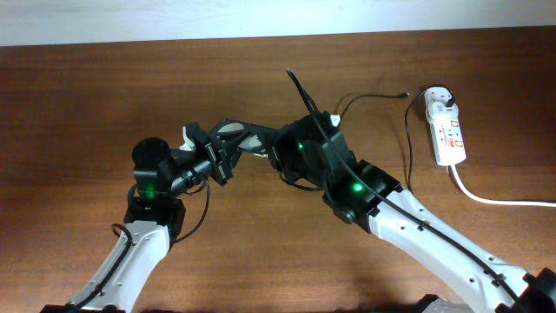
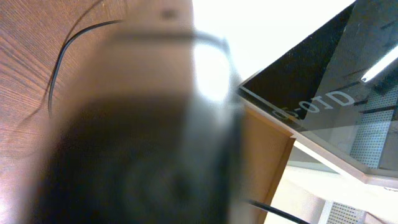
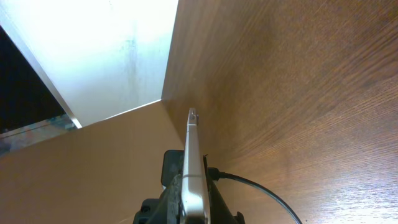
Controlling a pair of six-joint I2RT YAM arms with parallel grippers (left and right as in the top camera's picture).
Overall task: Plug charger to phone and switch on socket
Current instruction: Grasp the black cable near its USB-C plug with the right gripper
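Observation:
My right gripper (image 1: 276, 156) is shut on the phone (image 3: 193, 162), which shows edge-on as a thin silver rim between the fingers (image 3: 193, 214). In the overhead view the phone (image 1: 234, 132) hangs between the two grippers above mid-table. My left gripper (image 1: 219, 161) is at its other end; the left wrist view is filled by a dark blur, so its jaws do not show. The charger's thin black cable (image 1: 373, 96) runs from the white adapter (image 1: 437, 94) in the socket (image 1: 450, 135) toward the centre. It also shows beside the phone (image 3: 261, 190) and on the table (image 2: 62, 50).
The socket's thick white cord (image 1: 495, 198) leaves to the right edge. The white wall borders the table's far side (image 1: 261, 17). Both arms cross the middle of the brown wooden table (image 1: 87, 87).

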